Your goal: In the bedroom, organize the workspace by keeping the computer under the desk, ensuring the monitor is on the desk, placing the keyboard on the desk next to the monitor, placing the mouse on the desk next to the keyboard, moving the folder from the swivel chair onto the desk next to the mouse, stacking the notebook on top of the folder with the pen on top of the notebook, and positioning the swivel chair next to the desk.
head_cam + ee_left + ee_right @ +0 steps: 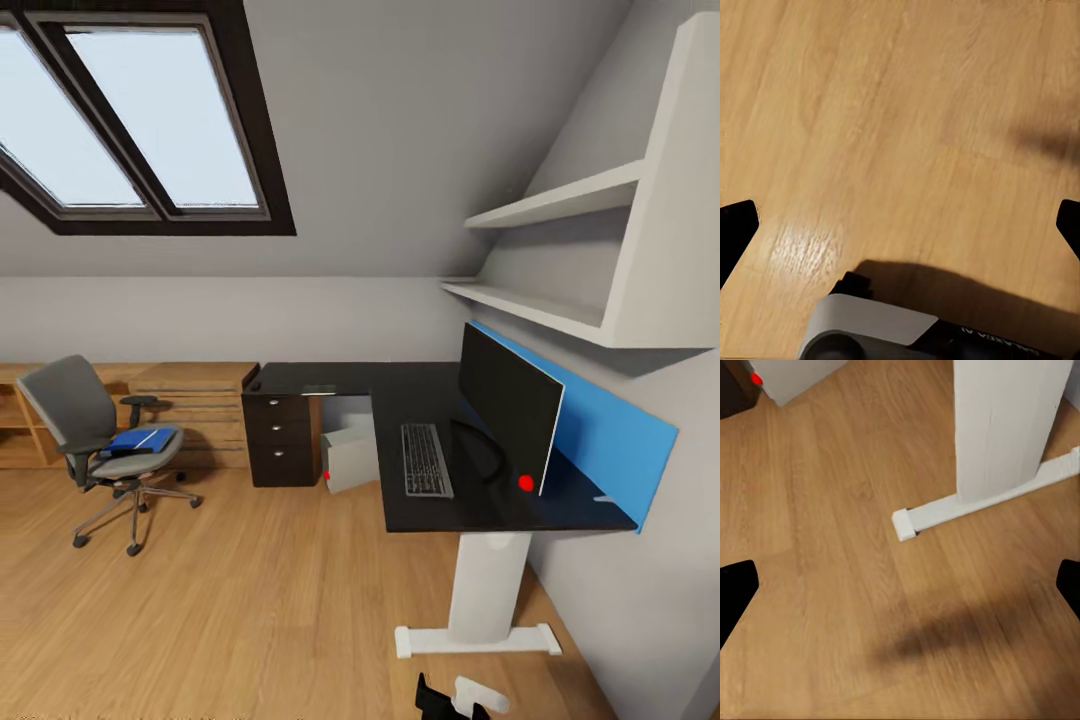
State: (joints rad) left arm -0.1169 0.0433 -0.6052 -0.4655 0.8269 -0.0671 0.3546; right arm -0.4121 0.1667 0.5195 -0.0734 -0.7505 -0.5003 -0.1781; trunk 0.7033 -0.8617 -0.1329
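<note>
A swivel chair stands on the wood floor at left, well apart from the desk, a blue folder on its seat. The computer sits under the desk; keyboard and monitor rest on top. Both the left gripper and the right gripper hang spread wide, holding nothing, over bare floor.

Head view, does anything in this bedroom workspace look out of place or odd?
Yes. The bright blue flat folder lies on the seat of the grey upholstered swivel chair, which stands apart from the glossy black desk, out on the wooden floor. The slim black-keyed keyboard and wide black monitor sit properly on the desk.
</note>
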